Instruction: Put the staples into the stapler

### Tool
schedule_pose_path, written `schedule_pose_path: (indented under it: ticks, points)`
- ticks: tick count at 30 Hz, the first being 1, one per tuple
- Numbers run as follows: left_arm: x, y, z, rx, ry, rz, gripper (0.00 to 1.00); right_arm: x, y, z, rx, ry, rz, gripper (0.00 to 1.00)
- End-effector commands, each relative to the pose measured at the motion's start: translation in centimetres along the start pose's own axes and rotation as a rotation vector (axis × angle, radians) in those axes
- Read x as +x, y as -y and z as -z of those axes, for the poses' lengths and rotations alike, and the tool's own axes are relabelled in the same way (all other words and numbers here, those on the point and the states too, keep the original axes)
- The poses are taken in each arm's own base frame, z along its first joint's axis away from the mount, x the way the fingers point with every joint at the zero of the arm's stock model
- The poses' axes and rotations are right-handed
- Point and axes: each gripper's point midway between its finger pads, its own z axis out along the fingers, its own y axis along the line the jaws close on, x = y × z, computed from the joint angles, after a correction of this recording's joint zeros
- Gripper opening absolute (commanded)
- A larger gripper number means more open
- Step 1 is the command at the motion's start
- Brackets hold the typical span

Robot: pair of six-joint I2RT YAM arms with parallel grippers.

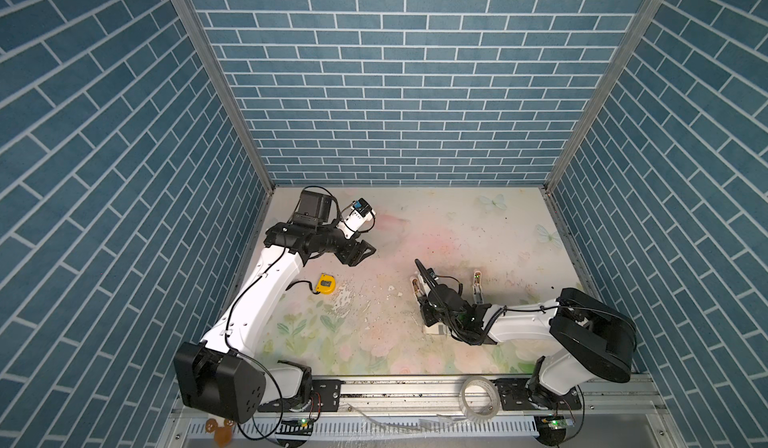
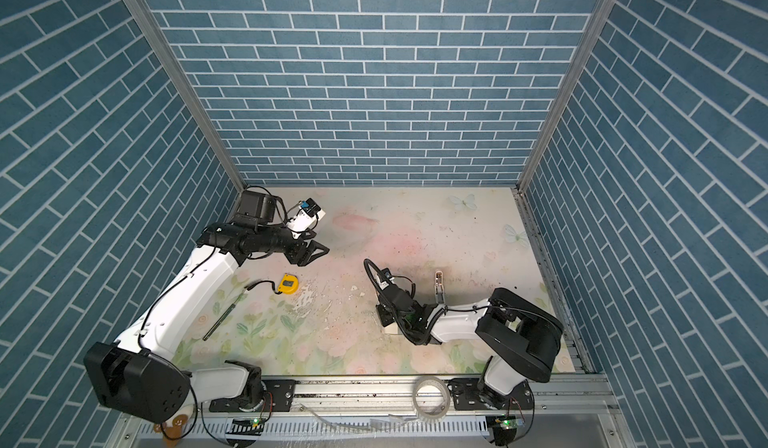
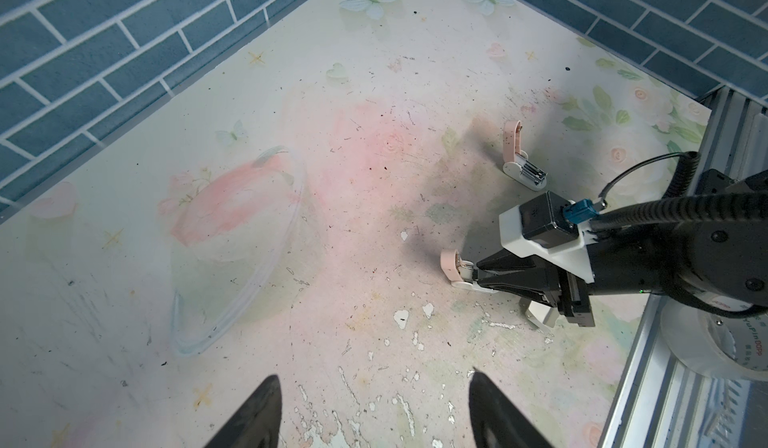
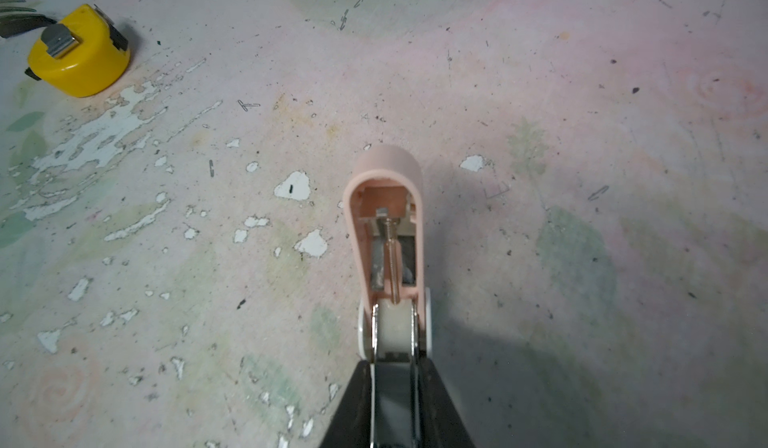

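Bench point(image 1: 415, 225): left claw point(image 3: 374, 375) spread, hovering near back-left corner. Right claw point(image 4: 395, 360) pinches open pink stapler point(image 4: 384, 167), right of centre. Second stapler point(image 3: 515, 150) open, nearer right edge. White staple carton point(image 3: 540, 315) under right claw, toward front edge.

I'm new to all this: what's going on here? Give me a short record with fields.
Left tool: open, holding nothing, above the table
Right tool: closed on pink stapler, whose lid is flipped up
Second stapler: also open, standing apart, untouched
Tape measure: yellow, lying on the table
Tape roll: clear, on the front rail
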Motion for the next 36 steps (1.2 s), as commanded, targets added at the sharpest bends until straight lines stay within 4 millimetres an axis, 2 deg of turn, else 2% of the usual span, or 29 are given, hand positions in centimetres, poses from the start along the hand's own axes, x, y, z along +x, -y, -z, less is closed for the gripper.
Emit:
schedule_pose_path:
  ticks: [1,10,15,19,27,36]
  points:
    - [0.0,-0.1,0.3,-0.007,0.01,-0.002,0.73,0.2,0.1,0.1,0.01,-0.005,0.023,0.24]
    - [-0.2,0.0,0.6,-0.008,0.015,-0.004,0.73,-0.7,-0.2,0.7,-0.003,0.018,0.03,0.32]
    - [-0.2,0.0,0.6,-0.009,0.014,-0.005,0.72,-2.1,-0.6,1.7,-0.019,0.049,0.028,0.35]
    - [-0.3,0.0,0.6,-0.012,0.017,-0.009,0.72,-3.1,-0.1,2.2,-0.024,0.035,-0.011,0.36]
    - [-0.3,0.1,0.8,-0.009,0.021,-0.015,0.73,-4.4,0.8,2.0,-0.103,-0.062,-0.121,0.36]
    - [-0.1,0.3,0.8,-0.009,0.025,-0.021,0.72,-4.2,0.5,1.1,-0.148,-0.143,-0.14,0.35]
